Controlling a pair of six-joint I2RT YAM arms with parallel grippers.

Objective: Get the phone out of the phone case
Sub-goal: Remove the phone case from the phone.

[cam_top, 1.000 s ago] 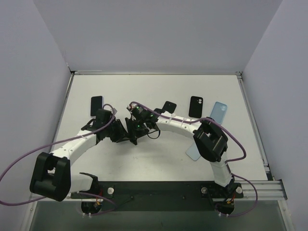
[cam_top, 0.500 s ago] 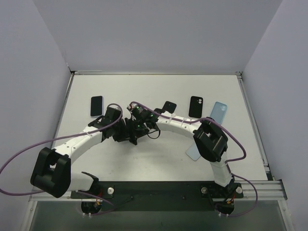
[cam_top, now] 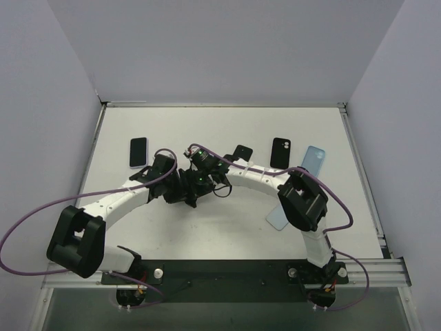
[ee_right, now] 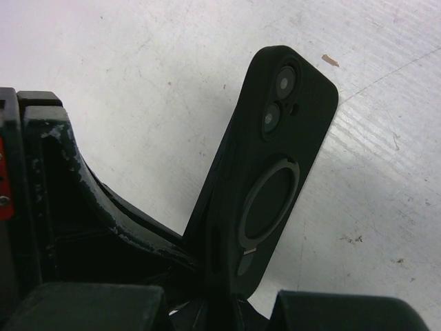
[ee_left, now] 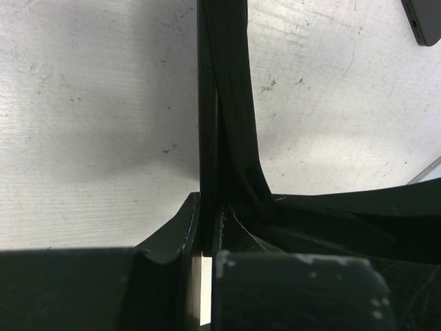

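Fingers [ee_left: 162,269] of the left gripper [ee_left: 209,238] are closed edge-on over the lower end of the matte black phone case with a round ring on its back [ee_right: 275,172]. Only a thin slit of light shows between them. The right gripper [ee_right: 220,296] flanks the same end from the opposite side. Its contact sits at the frame edge, so I read it as clamped, not confirmed.

Position: the cased handset is held tilted above the white tabletop [cam_top: 227,234], at table centre where both arms meet. The lens end points to 12 o'clock in both wrist views.

Left wrist view: two dark layers run side by side with a seam between them.
- The 9 o'clock layer I take to be the dark slab phone [ee_left: 209,103].
- The 3 o'clock layer I take to be the case wall, flaring away near the fingers.

Step (judgement): separation is under way at one end, and the phone is not yet out.

Next move calls for one gripper to pin the phone body while the other draws the case lip off toward 3 o'clock, peeling along the edge rather than twisting.

A spare black handset [cam_top: 241,153] lies at 2 o'clock of the grippers, well apart.
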